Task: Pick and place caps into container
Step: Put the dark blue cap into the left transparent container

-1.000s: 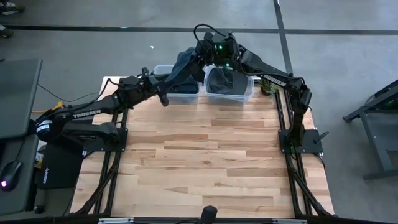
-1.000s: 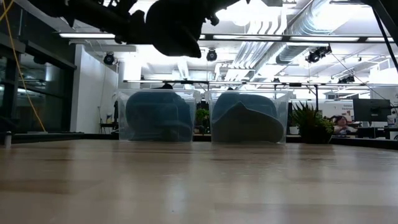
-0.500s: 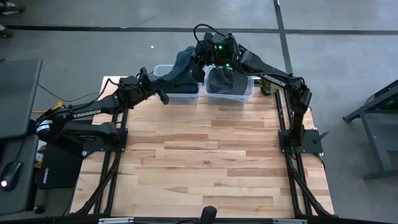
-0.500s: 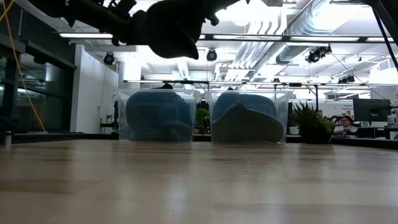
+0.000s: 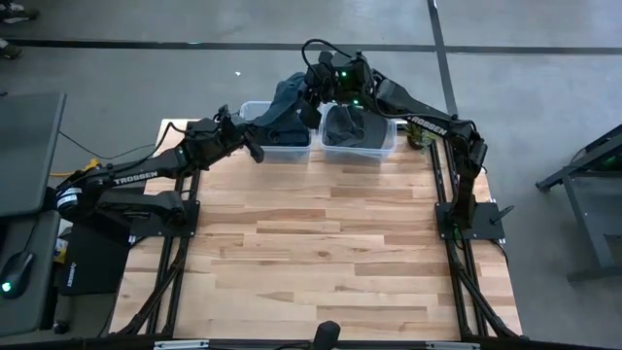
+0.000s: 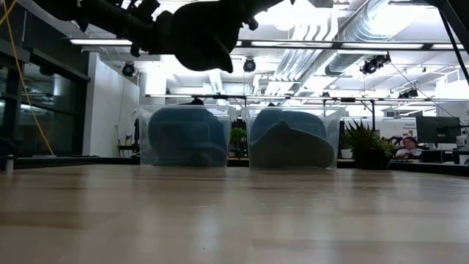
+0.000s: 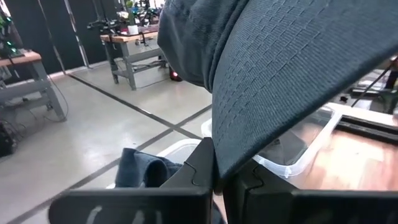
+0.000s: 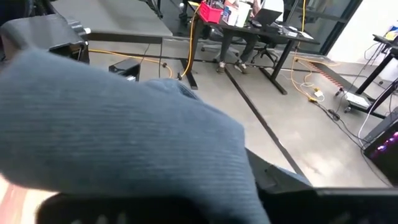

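Spanning the far edge of the wooden table (image 5: pixel 330 262), two clear bins stand side by side: the left bin (image 5: pixel 282 151) holds dark slate-blue fabric and the right bin (image 5: pixel 358 146) holds a grey cap (image 5: pixel 345 124). Both arms reach in above them. A slate-blue cap (image 5: pixel 284 102) hangs over the left bin, between the two grippers. The left gripper (image 5: pixel 255 148) is pinched tight on the cap's edge. The right gripper (image 5: pixel 313 92) is at the cap's other side; whether it grips or is letting go I cannot tell.

To do this step well, I judge the cap should be centred over the left bin and lowered until the floppy fabric clears the rim before either side lets go, so nothing drapes over the wall.

The left wrist view shows the closed fingers (image 7: pixel 199 171) clamping the fabric (image 7: pixel 286 74), with the bin's rim (image 7: pixel 292 165) beneath, which the high view cannot resolve. The low view shows the cap (image 6: pixel 201 37) hanging well above both bins.
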Robot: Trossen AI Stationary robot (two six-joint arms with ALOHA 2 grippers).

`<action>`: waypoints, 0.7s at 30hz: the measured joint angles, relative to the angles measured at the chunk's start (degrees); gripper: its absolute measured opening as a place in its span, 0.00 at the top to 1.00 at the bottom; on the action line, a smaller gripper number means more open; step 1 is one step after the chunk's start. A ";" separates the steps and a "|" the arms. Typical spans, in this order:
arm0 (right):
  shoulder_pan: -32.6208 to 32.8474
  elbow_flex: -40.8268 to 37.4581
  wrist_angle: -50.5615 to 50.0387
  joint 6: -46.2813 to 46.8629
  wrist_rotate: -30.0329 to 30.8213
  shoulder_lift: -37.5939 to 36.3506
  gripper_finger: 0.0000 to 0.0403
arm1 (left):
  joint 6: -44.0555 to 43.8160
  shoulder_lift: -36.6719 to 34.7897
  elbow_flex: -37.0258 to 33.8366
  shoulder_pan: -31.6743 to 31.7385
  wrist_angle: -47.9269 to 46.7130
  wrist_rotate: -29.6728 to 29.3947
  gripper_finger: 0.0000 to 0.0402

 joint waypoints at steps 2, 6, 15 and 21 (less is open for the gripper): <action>0.00 0.00 0.00 -1.05 0.14 0.00 0.86 | -1.58 0.00 0.00 0.00 -0.11 0.45 0.99; 0.00 0.00 -0.17 -3.58 0.50 -0.02 0.76 | -4.57 0.00 0.00 0.00 -0.14 0.98 0.99; 0.00 -0.02 -1.42 -10.56 1.97 -0.32 0.53 | -8.28 0.00 0.00 0.00 -2.07 1.23 0.99; 0.00 -0.02 -3.20 -13.99 3.82 -3.50 0.45 | -9.14 0.00 0.00 0.00 -3.17 1.12 0.99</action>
